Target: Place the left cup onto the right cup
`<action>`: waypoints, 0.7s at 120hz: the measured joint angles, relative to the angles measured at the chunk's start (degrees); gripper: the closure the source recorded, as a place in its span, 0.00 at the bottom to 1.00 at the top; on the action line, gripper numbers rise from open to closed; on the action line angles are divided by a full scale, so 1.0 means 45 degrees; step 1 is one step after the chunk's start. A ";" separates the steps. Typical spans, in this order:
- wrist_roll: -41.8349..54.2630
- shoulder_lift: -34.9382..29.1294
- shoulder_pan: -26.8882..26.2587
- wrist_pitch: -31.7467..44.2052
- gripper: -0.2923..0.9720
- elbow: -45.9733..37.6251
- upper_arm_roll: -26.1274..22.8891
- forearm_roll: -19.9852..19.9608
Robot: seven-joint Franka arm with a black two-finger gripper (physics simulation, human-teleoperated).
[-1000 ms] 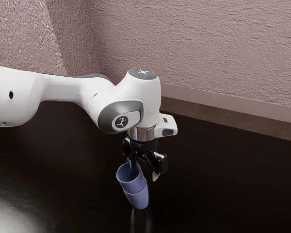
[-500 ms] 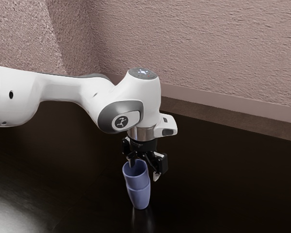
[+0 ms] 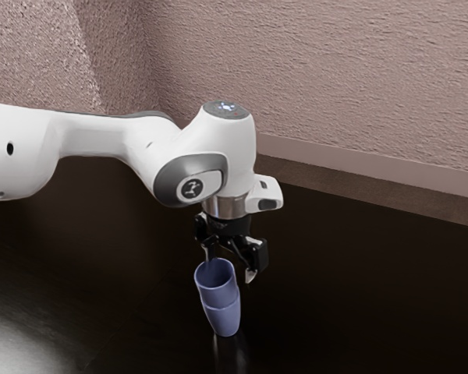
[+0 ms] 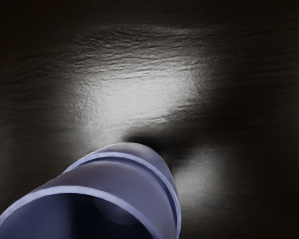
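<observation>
Two blue-violet cups stand nested on the dark table. The upper cup sits upright inside the lower cup. My black gripper hangs just above the stack's rim, open, one finger over the upper cup's mouth and the other outside the cup, touching nothing that I can see. In the wrist view the upper cup is right under my hand, with the lower cup ringing it further down.
The dark wooden table stretches around the stack, with a bright glare patch on it. A textured wall with a baseboard runs along the table's far side.
The upper cup, tilted a second ago, has settled upright into the lower cup. My hand has risen slightly off the stack with its fingers apart.
</observation>
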 joint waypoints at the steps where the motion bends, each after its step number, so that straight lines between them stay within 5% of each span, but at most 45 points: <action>1: 0.0000 -0.0004 0.0007 -0.0022 0.23 0.0030 0.0005 0.0003; 84: 0.0379 -0.0447 0.0161 -0.1823 0.23 0.1853 0.1853 0.0063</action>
